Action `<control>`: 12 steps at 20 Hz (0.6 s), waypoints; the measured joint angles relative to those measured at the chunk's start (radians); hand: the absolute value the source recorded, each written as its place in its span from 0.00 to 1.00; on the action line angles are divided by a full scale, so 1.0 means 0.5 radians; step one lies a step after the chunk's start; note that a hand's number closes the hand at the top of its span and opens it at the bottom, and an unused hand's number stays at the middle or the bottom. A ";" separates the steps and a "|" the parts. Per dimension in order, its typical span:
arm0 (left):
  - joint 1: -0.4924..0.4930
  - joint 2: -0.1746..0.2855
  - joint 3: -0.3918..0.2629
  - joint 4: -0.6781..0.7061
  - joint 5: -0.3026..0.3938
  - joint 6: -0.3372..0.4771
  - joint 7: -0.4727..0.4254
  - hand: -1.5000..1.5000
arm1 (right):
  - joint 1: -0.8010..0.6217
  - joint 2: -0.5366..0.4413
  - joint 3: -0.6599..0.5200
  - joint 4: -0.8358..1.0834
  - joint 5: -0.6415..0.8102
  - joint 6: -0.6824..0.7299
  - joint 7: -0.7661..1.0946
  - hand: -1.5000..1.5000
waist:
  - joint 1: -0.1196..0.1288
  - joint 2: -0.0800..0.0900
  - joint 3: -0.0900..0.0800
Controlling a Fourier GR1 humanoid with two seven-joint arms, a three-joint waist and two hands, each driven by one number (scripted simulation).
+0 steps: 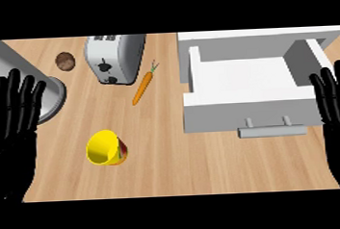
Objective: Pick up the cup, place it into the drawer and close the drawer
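My left robot hand (pixel 13 118) and right robot hand (pixel 336 104) are both wide open, holding nothing. The yellow cup (pixel 105 148) stands upright on the desk (pixel 175 169), left of the open drawer (pixel 251 114).

The pale wooden counter top (pixel 203 168) shows fine grain and a matt finish; the small yellow cup (pixel 103 147) looks like smooth plastic with a slight sheen; the open white drawer (pixel 223 116) is flat matt, its grey bar handle (pixel 272 130) dull metal; the silver box-shaped toaster (pixel 116 53) looks satin metal.
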 measured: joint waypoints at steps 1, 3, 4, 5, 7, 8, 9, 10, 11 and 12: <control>0.009 -0.010 -0.026 -0.029 -0.021 0.007 0.007 0.00 | -0.010 0.015 0.022 -0.020 0.018 -0.019 0.031 0.00 | 0.004 0.002 -0.007; 0.012 -0.024 -0.072 -0.060 -0.076 0.021 0.024 0.00 | -0.027 0.023 0.028 0.003 0.016 -0.015 0.027 0.00 | 0.011 0.005 -0.019; 0.036 -0.042 -0.100 -0.054 -0.100 0.024 -0.009 0.00 | -0.016 0.021 0.031 0.014 0.010 0.003 0.004 0.00 | 0.013 0.006 -0.023; 0.032 -0.059 -0.124 -0.025 -0.129 0.034 -0.039 0.00 | -0.033 0.020 0.040 -0.012 0.004 0.005 0.046 0.00 | 0.013 0.007 -0.026; 0.053 -0.092 -0.201 -0.036 -0.112 0.093 0.002 0.00 | -0.027 0.018 0.073 -0.013 -0.034 0.048 0.074 0.00 | 0.015 0.008 -0.031; 0.077 -0.104 -0.233 -0.025 -0.060 0.127 0.011 0.00 | -0.022 0.013 0.074 -0.008 -0.075 0.075 0.095 0.00 | 0.015 0.009 -0.032; 0.080 -0.113 -0.281 -0.030 -0.035 0.177 0.042 0.00 | -0.037 0.008 0.069 0.013 -0.115 0.097 0.109 0.00 | 0.017 0.010 -0.033; 0.101 -0.121 -0.274 -0.032 0.004 0.174 0.047 0.00 | -0.037 0.002 0.064 0.002 -0.151 0.114 0.137 0.00 | 0.017 0.010 -0.034; 0.120 -0.127 -0.296 -0.014 0.029 0.194 0.026 0.00 | -0.036 0.002 0.060 0.013 -0.176 0.130 0.136 0.00 | 0.018 0.010 -0.035; 0.155 -0.131 -0.338 0.003 0.035 0.219 -0.007 0.00 | -0.056 0.009 0.077 0.021 -0.171 0.127 0.156 0.00 | 0.019 0.010 -0.035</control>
